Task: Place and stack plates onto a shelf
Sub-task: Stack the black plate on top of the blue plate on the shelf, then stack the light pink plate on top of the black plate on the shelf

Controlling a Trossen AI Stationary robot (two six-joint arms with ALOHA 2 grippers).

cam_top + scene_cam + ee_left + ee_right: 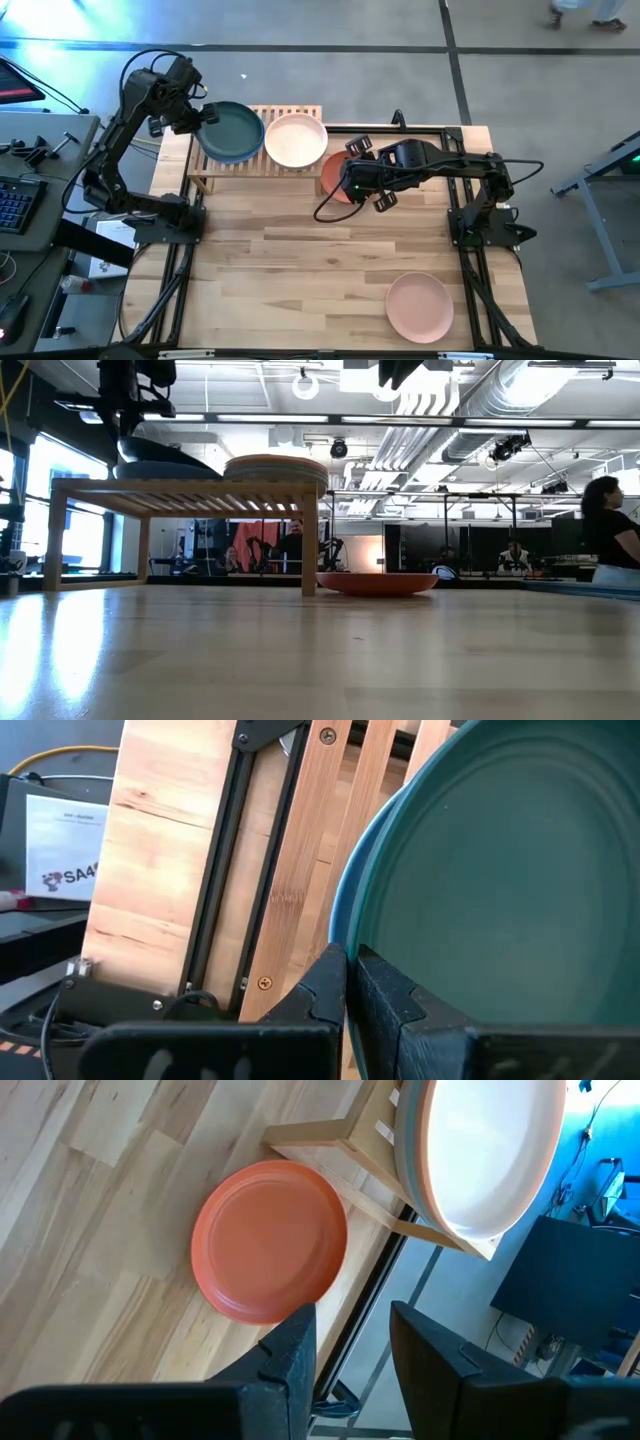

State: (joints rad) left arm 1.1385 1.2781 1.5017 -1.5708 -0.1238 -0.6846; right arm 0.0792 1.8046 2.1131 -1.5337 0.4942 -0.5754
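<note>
My left gripper (208,118) is shut on a dark teal plate (231,132) over the left half of the light-wood shelf (262,162). A stack of plates with a pale one on top (295,140) sits on the shelf's right half. A terracotta plate (333,180) lies flat on the table just right of the shelf. My right gripper (347,180) hovers open above it, touching nothing. A pink plate (420,306) lies near the table's near right corner. My left gripper holds the teal plate by its rim (347,915) on the plate's left side. The rim is pinched, one finger (400,995) on the inner face and the other (320,985) on the outside. The plate is tilted, held side raised, its right edge (212,472) down at the slats.
The shelf stands at the table's far edge, its legs (309,540) on the planks. The middle and near left of the plank tabletop (300,270) are bare wood. A desk with a keyboard (12,205) is off the table's left. People sit in the room behind.
</note>
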